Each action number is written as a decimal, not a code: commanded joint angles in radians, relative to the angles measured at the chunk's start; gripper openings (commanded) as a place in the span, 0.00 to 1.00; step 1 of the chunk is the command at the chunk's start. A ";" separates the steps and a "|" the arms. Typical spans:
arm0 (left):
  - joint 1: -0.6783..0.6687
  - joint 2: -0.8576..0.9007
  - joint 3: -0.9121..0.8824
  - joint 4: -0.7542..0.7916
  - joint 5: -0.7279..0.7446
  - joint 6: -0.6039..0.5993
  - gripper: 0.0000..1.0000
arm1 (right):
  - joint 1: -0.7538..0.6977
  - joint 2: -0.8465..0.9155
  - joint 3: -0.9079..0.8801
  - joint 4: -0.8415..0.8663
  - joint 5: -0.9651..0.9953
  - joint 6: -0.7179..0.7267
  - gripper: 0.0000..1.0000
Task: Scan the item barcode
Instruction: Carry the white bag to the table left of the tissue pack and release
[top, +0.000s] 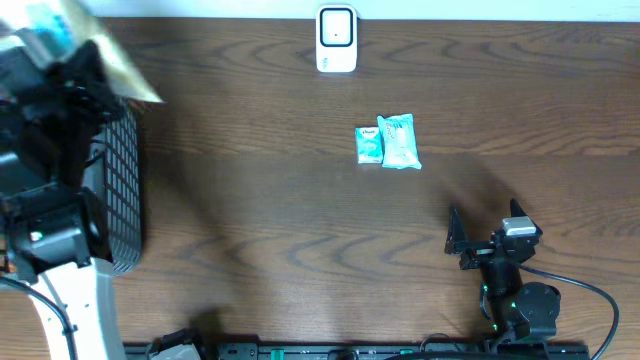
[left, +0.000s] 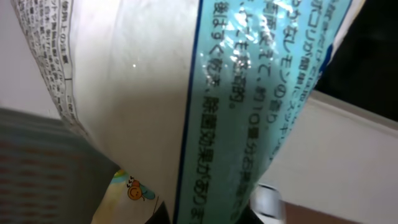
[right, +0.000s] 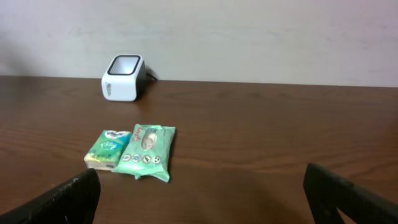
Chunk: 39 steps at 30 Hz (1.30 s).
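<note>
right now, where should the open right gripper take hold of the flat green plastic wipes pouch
Probably the near crimped end, with the right gripper coming down from above. The green wipes pouch lies flat, and the small green tissue pack sits close beside its left edge, blocking that side.

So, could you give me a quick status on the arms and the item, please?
Left gripper shut on packet, by the basket. Right gripper open, empty. Two small packs lie near the scanner, nothing blocking it.

Packet (left: 236, 93): Japanese print, partly legible: "レモンの香り", "除菌効果があり"; small side print unreadable.
</note>
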 joint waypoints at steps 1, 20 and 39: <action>-0.074 -0.026 0.010 0.003 0.050 -0.028 0.07 | 0.008 -0.004 -0.001 -0.004 -0.006 0.006 0.99; -0.556 0.463 0.010 -0.170 0.050 -0.028 0.07 | 0.008 -0.004 -0.001 -0.004 -0.006 0.006 0.99; -0.679 0.671 0.011 -0.018 0.050 -0.029 0.55 | 0.008 -0.004 -0.001 -0.004 -0.006 0.006 0.99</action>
